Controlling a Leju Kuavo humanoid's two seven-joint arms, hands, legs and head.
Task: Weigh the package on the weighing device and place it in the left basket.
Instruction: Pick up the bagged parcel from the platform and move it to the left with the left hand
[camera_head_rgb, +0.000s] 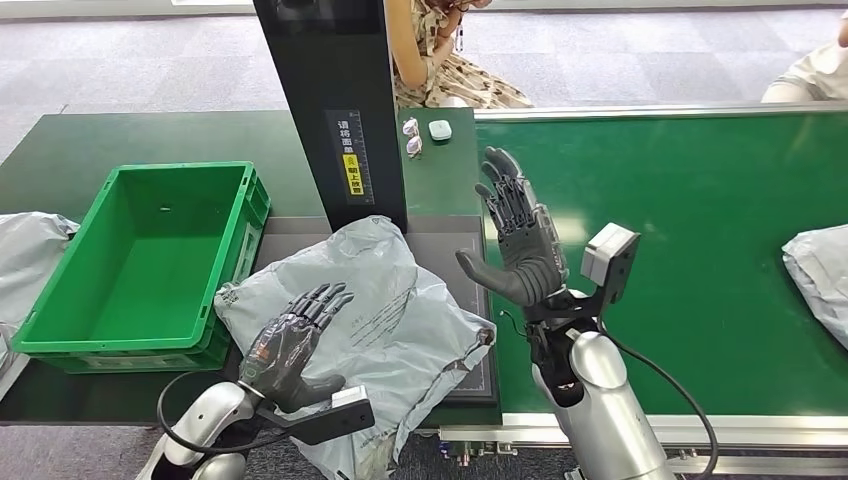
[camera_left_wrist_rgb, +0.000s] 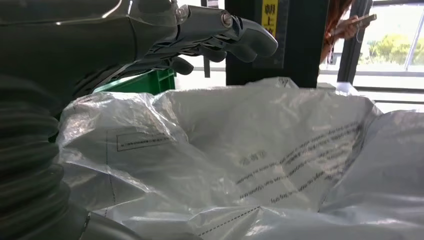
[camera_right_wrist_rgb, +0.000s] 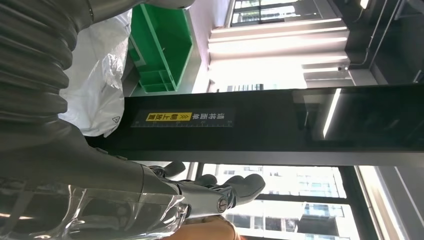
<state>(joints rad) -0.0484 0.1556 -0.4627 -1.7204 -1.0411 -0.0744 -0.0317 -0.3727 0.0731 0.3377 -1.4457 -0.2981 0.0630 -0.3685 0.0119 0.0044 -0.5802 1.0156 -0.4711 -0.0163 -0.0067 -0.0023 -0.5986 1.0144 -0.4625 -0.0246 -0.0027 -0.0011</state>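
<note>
Package: the grey plastic bag (camera_head_rgb: 375, 310) lies crumpled on the dark scale plate (camera_head_rgb: 455, 250) at the foot of the black post (camera_head_rgb: 335, 100), one corner hanging over the near edge of the table.
My left hand: my left hand (camera_head_rgb: 295, 345) is open, fingers spread, holding nothing; it sits over the bag's near left part, and I cannot tell whether it touches the plastic.
My right hand: my right hand (camera_head_rgb: 520, 235) is open too, raised upright just beside the bag's right edge, above where the scale meets the green belt (camera_head_rgb: 700, 220). It holds nothing.
Basket: the green basket (camera_head_rgb: 60, 335) stands to the left of the scale, close to the bag.
Stage, as I judge it: the bag is being weighed, or has just been; the lift into the basket is not yet done.
Risk of slipping: the plastic is slick and loose, so a one-handed grasp may take only a fold.
Risk of dropping: the overhanging corner could drag the bag off the near edge.
Risk at the basket: a sagging bag may catch on the basket's near wall.
</note>
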